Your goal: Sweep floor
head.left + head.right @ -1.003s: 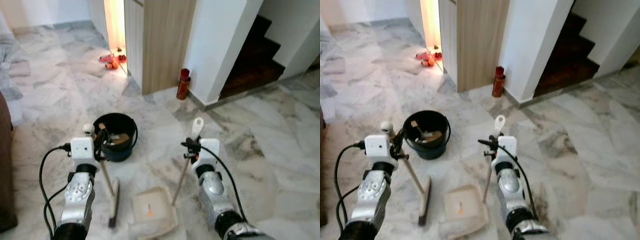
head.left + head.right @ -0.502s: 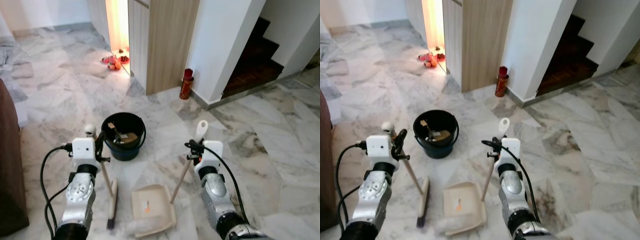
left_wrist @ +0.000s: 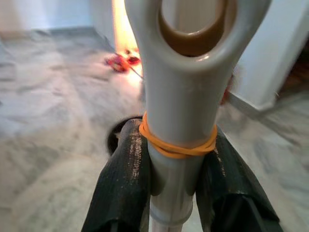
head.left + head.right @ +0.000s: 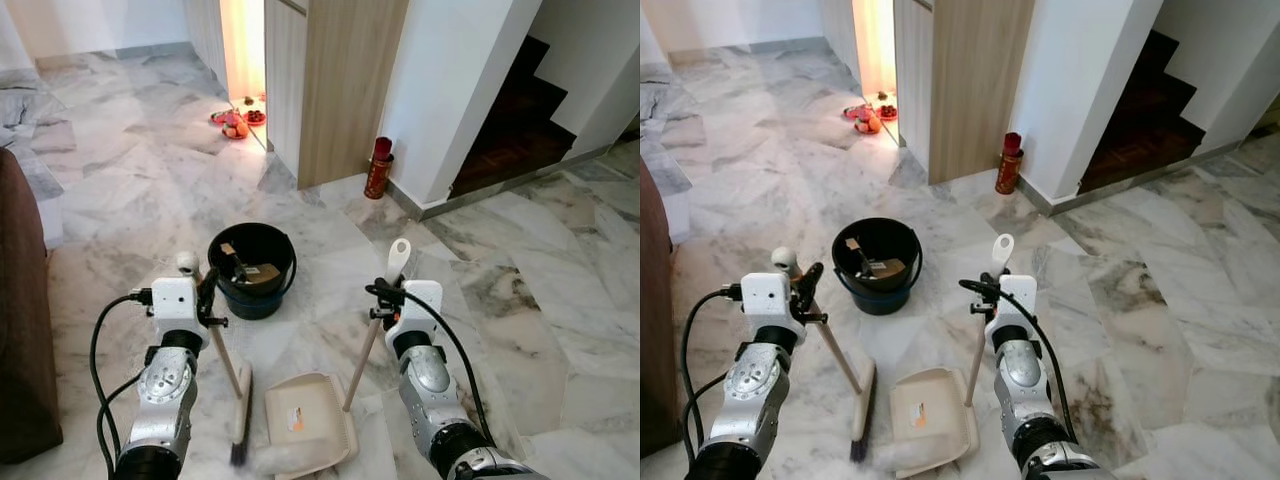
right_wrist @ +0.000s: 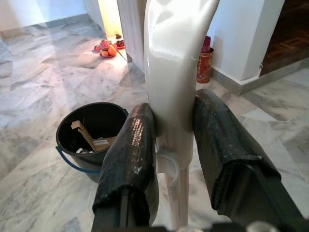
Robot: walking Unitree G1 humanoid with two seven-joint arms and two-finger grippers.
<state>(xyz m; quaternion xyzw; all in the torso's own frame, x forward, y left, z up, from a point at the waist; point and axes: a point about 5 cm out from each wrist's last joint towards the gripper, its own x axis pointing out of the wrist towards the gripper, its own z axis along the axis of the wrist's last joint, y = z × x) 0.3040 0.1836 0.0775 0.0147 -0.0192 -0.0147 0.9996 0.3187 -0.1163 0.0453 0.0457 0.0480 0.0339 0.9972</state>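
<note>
My left gripper (image 4: 203,296) is shut on the pale handle of a hand broom (image 4: 226,360), whose dark bristle head (image 4: 240,420) rests on the marble floor beside the dustpan. My right gripper (image 4: 387,292) is shut on the white handle (image 4: 372,330) of a cream dustpan (image 4: 305,420), which lies flat on the floor between my arms with a small orange scrap in it. In the left wrist view the fingers (image 3: 124,188) clamp the grey handle (image 3: 179,116) under an orange rubber band. In the right wrist view the fingers (image 5: 133,169) squeeze the white handle (image 5: 174,92).
A black bucket (image 4: 250,270) holding cardboard scraps stands just beyond the broom. A red canister (image 4: 377,167) sits at the wall corner by a wooden panel. Dark stairs (image 4: 510,110) rise at the right. A brown piece of furniture (image 4: 20,330) edges the left. Small red items (image 4: 236,120) lie in the lit doorway.
The camera has shifted, so the whole scene sits slightly differently. The broom head has swung closer to the dustpan's left edge. Both grippers keep their hold.
</note>
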